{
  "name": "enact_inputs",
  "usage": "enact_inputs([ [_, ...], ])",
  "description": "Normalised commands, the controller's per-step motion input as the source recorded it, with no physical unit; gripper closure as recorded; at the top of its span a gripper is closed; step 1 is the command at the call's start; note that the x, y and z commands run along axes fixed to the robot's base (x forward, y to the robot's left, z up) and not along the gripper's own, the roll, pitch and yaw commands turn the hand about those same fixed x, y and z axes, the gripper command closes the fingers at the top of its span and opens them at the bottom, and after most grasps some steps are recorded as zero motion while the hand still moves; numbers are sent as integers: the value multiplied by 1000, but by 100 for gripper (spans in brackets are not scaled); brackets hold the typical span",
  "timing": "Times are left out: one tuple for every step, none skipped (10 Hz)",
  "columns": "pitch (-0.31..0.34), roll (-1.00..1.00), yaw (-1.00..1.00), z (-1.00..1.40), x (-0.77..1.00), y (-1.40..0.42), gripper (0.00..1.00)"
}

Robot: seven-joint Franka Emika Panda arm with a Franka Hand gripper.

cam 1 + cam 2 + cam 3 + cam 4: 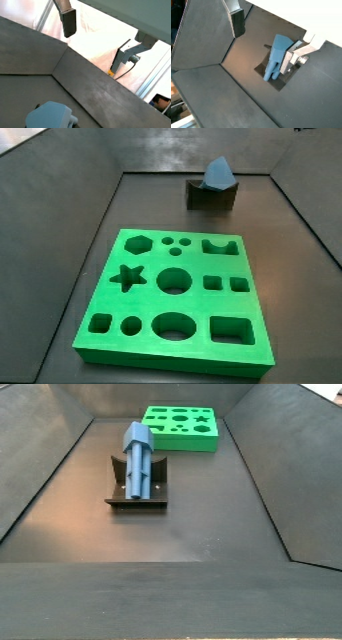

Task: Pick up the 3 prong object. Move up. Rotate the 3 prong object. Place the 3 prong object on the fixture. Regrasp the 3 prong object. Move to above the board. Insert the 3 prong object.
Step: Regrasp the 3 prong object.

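Side views: 3 prong object (pixel 139 454) on fixture (pixel 138 492), board (pixel 174 298) nearby, gripper (pixel 271 30) empty.

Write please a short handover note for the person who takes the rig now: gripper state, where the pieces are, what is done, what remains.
Gripper: open and holding nothing, raised clear of the pieces; in a wrist view it sits above and beside the 3 prong object.
3 prong object: resting on the fixture, leaning in its notch, as both side views show.
Board: flat on the floor, apart from the fixture, every cut-out unfilled.
Done: pick, lift, rotate and place on the fixture.
Left: regrasp the object, move above the board, insert it.
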Motion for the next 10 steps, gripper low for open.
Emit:
enact_inputs([
  [69,203,251,-7,264,-52,0],
  [38,180,235,-12,255,-54,0],
  [15,177,205,-12,236,-58,0],
  [11,177,188,-13,229,-58,0],
  [12,178,155,-16,222,-56,0],
  [13,177,134,-17,220,-55,0],
  [17,174,115,-20,217,-53,0],
  [20,171,109,-22,215,-53,0],
  [32,160,99,-26,205,-55,0],
  [36,156,95,-27,202,-55,0],
])
